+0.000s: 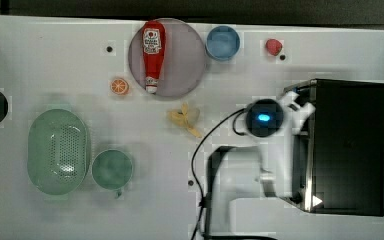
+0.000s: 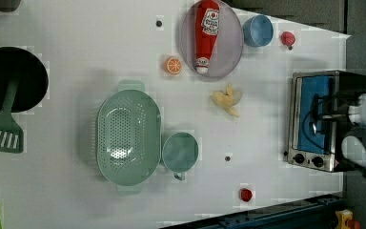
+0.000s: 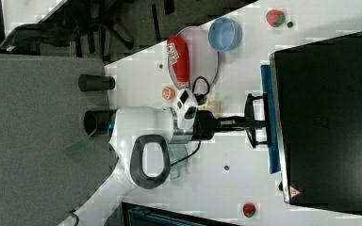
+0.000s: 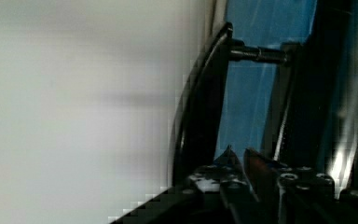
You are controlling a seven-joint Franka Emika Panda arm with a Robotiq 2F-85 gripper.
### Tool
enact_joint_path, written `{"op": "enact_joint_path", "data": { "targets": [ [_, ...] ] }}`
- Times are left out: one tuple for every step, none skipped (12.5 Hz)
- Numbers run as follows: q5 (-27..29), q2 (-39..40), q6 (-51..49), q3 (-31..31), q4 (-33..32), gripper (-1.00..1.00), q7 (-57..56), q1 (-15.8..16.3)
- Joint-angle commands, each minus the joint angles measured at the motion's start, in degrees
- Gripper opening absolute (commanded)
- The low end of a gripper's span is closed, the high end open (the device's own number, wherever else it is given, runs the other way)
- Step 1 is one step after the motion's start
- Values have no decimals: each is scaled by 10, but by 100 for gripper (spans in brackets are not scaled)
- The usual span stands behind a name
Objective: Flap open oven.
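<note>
Right view, oven (image 3: pixel 327 122) door facing left, handle (image 3: pixel 251 120) vertical

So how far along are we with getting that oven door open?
Done: the arm has reached the oven, and the gripper sits at the door handle, fingers nearly closed around the bar.
In hand: gripping the handle; the wrist view shows the fingertips right beside the bar.
Left: the blue glass door already leans out from the frame, but pulling it the rest of the way down is yet to come.
</note>
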Motion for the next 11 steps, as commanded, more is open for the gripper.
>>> {"op": "enact_joint_path", "data": {
  "targets": [
    [-60, 36, 2, 41, -10, -65, 173, 42],
    [-81, 51, 2, 51, -10, -65, 212, 48],
    [-98, 67, 2, 59, -9, -65, 247, 55],
    [-111, 83, 2, 66, -7, -65, 280, 61],
    [-123, 99, 2, 69, -3, -65, 305, 68],
    [-133, 114, 2, 69, 2, -65, 321, 74],
    [-136, 128, 3, 69, 7, -65, 332, 78],
    [-136, 143, 5, 69, 14, -65, 334, 81],
    [-136, 156, 6, 70, 22, -65, 334, 83],
    [-137, 167, 6, 70, 28, -65, 334, 84],
    [-137, 178, 8, 69, 34, -65, 335, 84]
  ]
}}
